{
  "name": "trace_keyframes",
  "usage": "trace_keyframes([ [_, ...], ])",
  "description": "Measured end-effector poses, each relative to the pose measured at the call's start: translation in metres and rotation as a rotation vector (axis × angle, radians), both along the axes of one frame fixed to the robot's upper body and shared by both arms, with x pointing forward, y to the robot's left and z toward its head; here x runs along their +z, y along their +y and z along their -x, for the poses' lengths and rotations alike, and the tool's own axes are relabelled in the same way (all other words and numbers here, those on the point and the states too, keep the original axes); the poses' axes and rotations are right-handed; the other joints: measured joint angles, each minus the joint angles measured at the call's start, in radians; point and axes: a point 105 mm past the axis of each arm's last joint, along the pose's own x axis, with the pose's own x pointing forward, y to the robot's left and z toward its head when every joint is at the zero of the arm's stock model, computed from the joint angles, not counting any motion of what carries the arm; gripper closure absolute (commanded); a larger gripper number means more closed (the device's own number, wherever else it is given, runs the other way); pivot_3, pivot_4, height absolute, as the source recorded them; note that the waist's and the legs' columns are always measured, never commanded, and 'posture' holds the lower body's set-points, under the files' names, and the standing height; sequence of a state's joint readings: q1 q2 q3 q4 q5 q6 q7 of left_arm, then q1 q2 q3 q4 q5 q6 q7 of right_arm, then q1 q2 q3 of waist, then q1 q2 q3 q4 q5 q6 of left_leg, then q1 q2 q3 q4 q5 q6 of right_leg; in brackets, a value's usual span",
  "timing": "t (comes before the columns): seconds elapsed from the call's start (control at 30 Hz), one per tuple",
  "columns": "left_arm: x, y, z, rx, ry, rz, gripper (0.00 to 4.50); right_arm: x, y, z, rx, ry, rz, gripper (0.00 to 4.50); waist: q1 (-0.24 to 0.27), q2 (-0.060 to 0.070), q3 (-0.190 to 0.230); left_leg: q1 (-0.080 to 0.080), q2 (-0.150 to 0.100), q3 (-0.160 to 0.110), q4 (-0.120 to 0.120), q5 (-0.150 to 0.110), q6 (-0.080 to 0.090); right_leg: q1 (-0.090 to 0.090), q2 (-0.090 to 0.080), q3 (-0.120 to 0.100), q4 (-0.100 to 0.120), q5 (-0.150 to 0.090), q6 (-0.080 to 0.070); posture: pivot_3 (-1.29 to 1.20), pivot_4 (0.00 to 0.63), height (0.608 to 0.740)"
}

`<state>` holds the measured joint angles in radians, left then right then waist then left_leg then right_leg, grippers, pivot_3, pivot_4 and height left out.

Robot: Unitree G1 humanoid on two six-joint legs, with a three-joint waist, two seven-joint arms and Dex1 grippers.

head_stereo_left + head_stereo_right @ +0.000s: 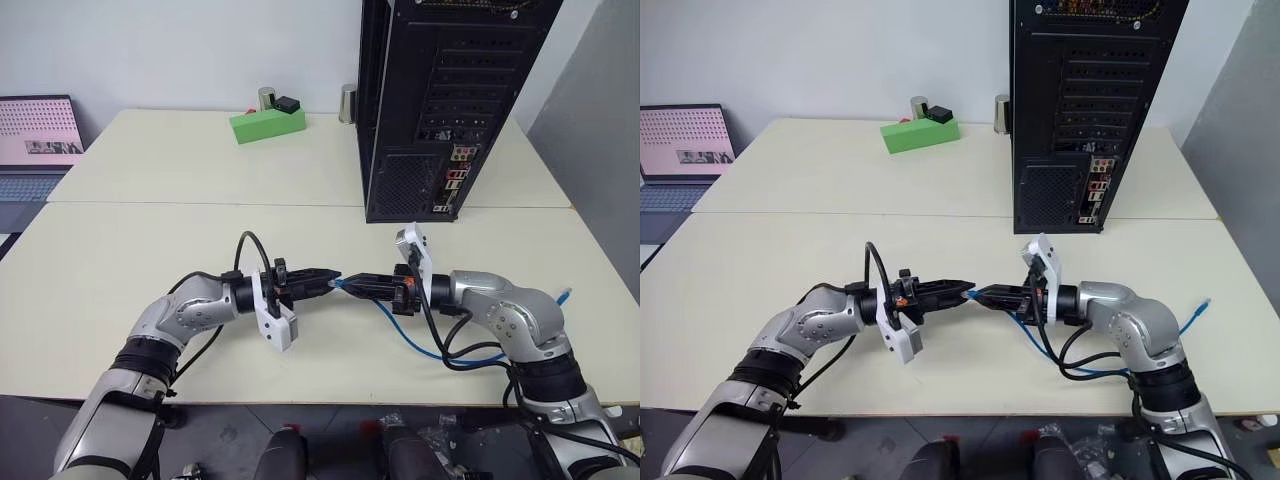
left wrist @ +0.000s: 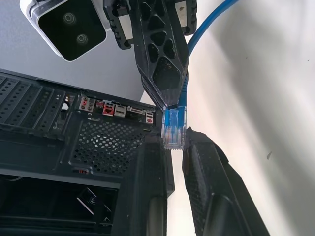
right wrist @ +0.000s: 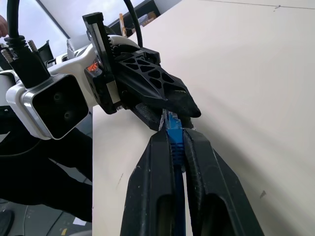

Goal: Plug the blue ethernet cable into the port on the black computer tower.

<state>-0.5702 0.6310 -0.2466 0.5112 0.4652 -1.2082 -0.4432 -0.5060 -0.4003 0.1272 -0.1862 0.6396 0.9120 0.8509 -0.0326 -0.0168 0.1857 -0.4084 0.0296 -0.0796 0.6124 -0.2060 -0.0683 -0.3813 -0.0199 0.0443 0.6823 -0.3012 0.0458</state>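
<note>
Both the left gripper (image 1: 330, 277) and right gripper (image 1: 350, 284) pinch the blue ethernet cable (image 2: 173, 129) plug, partly hiding it.

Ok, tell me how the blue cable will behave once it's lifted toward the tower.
Probably floppy: the blue cable lies in loose curves behind the right gripper. Likely light, since thin. Its plug looks stiff, so it should hold its aim while pinched.

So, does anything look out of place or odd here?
Yes: the blue ethernet cable is pinched at its plug by both the left claw and the right claw, tip to tip above the table, with the black computer tower standing behind.
</note>
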Motion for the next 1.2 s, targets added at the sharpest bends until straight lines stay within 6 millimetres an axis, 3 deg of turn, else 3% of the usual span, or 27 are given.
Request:
trace_keyframes([
  [0.03,-0.001,-0.001,0.0,0.0,0.003,-0.001,3.55,0.0,-0.001,0.0,0.0,0.003,0.001,4.49,0.0,0.0,0.0,0.0,0.0,0.0,0.0,0.0,0.0,0.0,0.0,0.0,0.0,0.0,0.0,0.0,0.15,0.74],
  [0.07,-0.001,-0.001,-0.001,0.007,0.015,0.003,3.51,-0.001,-0.001,0.0,0.001,0.006,0.002,4.49,-0.001,0.0,0.0,0.0,0.0,0.0,0.0,0.0,0.0,0.0,0.0,0.0,0.0,0.0,0.0,0.0,0.15,0.74],
  [0.37,-0.014,0.017,-0.009,0.174,0.327,0.115,1.61,0.003,-0.013,-0.011,-0.066,-0.052,0.045,4.49,-0.001,0.0,0.0,0.0,0.0,0.0,0.0,0.0,0.0,0.0,0.0,0.0,0.0,0.0,0.0,0.0,0.15,0.74],
  [0.57,-0.007,0.001,-0.016,0.257,0.721,0.336,0.35,0.002,-0.059,-0.029,-0.375,-0.155,0.119,4.49,0.004,0.0,0.0,-0.002,0.0,-0.001,0.001,0.0,0.0,0.0,-0.001,-0.001,0.0,0.0,0.0,0.0,0.15,0.74],
  [0.7,0.004,-0.025,-0.024,0.279,0.922,0.427,0.32,0.013,-0.091,-0.043,-0.656,-0.246,0.168,4.49,-0.002,0.0,0.0,-0.001,0.0,-0.001,0.001,0.0,0.0,0.0,0.001,0.0,0.001,0.0,0.0,0.0,0.15,0.74],
  [0.87,0.021,-0.059,-0.033,0.299,1.003,0.482,0.32,0.025,-0.118,-0.062,-0.925,-0.299,0.211,4.49,-0.006,0.0,0.0,-0.001,0.0,-0.001,0.001,0.0,0.0,0.0,0.001,0.001,0.001,0.0,0.0,0.0,0.15,0.74],
  [1.07,0.027,-0.087,-0.043,0.364,1.046,0.523,0.32,0.053,-0.134,-0.086,-1.055,-0.33,0.198,4.49,-0.006,0.0,0.0,-0.001,0.0,0.0,0.001,0.0,0.0,0.0,0.001,0.001,0.0,0.0,0.0,0.0,0.15,0.74],
  [1.2,0.027,-0.091,-0.055,0.429,1.017,0.55,0.32,0.055,-0.141,-0.096,-1.089,-0.308,0.204,4.49,-0.006,0.0,0.0,-0.001,0.0,0.0,0.001,0.0,0.0,0.0,0.0,0.001,0.0,0.0,0.0,0.0,0.15,0.74],
])
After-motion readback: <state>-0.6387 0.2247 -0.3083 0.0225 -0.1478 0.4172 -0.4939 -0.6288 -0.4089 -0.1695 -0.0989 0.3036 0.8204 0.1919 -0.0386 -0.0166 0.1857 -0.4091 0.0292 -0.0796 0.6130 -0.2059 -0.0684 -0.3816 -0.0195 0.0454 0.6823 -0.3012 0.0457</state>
